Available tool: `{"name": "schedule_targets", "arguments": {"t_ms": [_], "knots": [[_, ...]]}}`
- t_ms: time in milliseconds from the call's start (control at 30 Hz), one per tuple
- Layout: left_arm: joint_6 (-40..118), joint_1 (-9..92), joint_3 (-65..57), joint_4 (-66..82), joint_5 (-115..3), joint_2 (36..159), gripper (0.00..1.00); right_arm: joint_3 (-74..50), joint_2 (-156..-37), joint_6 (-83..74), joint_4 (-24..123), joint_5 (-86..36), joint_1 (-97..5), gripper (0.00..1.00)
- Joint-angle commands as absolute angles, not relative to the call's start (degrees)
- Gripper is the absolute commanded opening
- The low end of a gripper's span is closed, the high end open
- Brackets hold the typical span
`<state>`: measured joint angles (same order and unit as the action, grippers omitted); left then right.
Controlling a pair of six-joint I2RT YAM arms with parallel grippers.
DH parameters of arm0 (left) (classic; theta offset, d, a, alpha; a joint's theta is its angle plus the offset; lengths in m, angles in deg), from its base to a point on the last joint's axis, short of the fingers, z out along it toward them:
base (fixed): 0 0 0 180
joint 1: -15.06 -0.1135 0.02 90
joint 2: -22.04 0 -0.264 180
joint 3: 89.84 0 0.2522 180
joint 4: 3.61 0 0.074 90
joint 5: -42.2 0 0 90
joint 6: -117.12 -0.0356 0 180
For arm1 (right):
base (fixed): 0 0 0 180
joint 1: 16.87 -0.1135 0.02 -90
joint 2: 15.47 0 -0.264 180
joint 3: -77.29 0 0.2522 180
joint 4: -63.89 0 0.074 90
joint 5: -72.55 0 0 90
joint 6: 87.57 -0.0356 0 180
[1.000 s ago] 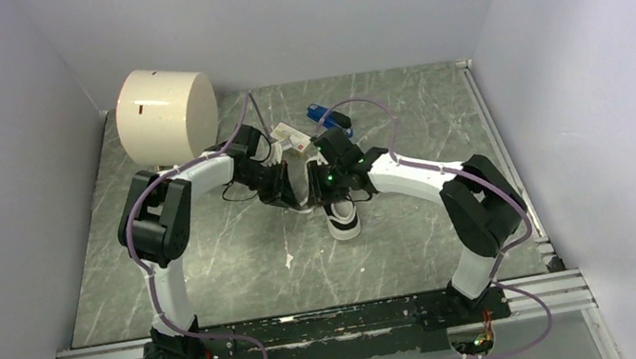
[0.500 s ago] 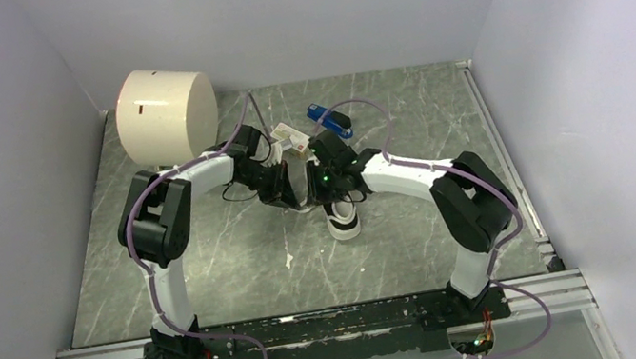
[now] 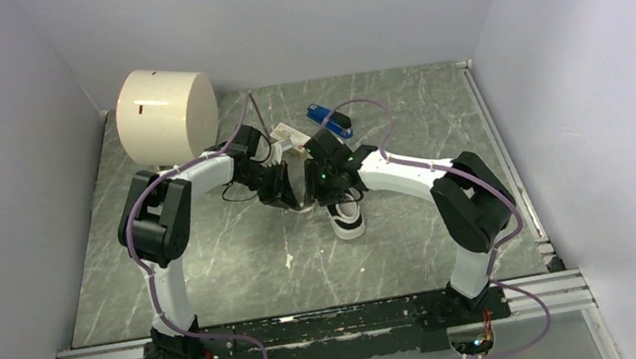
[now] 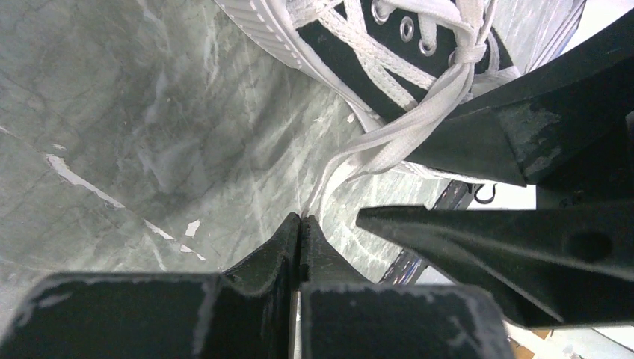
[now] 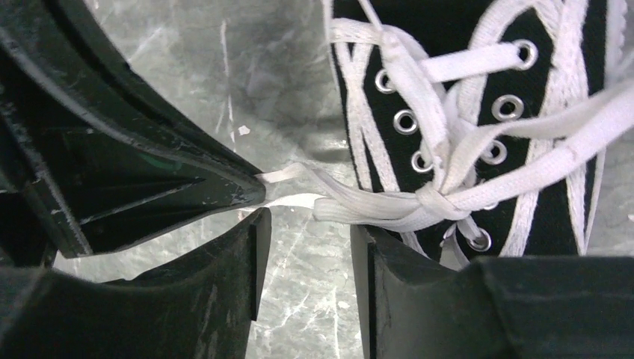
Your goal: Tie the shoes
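Note:
The black-and-white sneaker [image 3: 347, 216] lies mid-table, heel toward me, partly hidden under the right wrist. In the left wrist view its black upper [image 4: 389, 71] and white laces [image 4: 389, 146] show at top. My left gripper [image 4: 300, 218] is shut on a white lace that runs taut from the knot. In the right wrist view the shoe [image 5: 478, 90] shows a knot [image 5: 434, 202] by the eyelets. My right gripper [image 5: 303, 232] is open, its jaws just below the lace strands [image 5: 329, 196], with the left gripper's fingers [image 5: 187, 179] close on its left.
A large cream cylinder [image 3: 165, 115] stands at the back left. A blue stapler [image 3: 329, 121] and a small white-and-tan box [image 3: 290, 134] lie just behind the grippers. Grey walls enclose the marbled table [image 3: 229, 251] on three sides.
My right wrist has turned slightly. The sneaker has shifted slightly with it. The left arm has stayed put.

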<state>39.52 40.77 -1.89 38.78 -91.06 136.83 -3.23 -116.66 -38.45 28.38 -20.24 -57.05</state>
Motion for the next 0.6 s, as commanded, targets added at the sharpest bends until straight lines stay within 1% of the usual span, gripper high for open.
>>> {"name": "schedule_targets", "arguments": {"t_ms": [0, 100, 267, 367, 500, 533, 567], "knots": [[39.6, 41.0, -0.4, 38.9, -92.1, 136.7, 0.05, -3.6, -116.1, -44.7, 23.6, -15.1, -57.0, 0.46], [40.5, 41.1, -0.8, 38.2, -92.2, 136.6, 0.05, -4.0, -115.5, -48.2, 24.9, -14.9, -57.3, 0.43], [41.5, 41.3, -1.7, 37.0, -92.2, 136.0, 0.05, -5.6, -117.7, -53.1, 20.1, -11.4, -58.3, 0.42], [41.5, 41.4, -2.1, 37.0, -91.7, 135.9, 0.05, -5.7, -117.8, -54.2, 19.8, -10.0, -59.4, 0.41], [41.6, 41.4, -2.9, 36.6, -92.0, 135.5, 0.05, -6.9, -118.6, -54.3, 19.9, -8.1, -60.6, 0.38], [41.6, 41.4, -3.1, 36.5, -92.1, 135.4, 0.05, -7.6, -119.1, -54.4, 19.1, -7.7, -60.6, 0.35], [41.5, 41.4, -3.1, 36.6, -92.1, 135.4, 0.05, -8.1, -119.3, -54.4, 18.6, -7.3, -60.7, 0.31]]}}
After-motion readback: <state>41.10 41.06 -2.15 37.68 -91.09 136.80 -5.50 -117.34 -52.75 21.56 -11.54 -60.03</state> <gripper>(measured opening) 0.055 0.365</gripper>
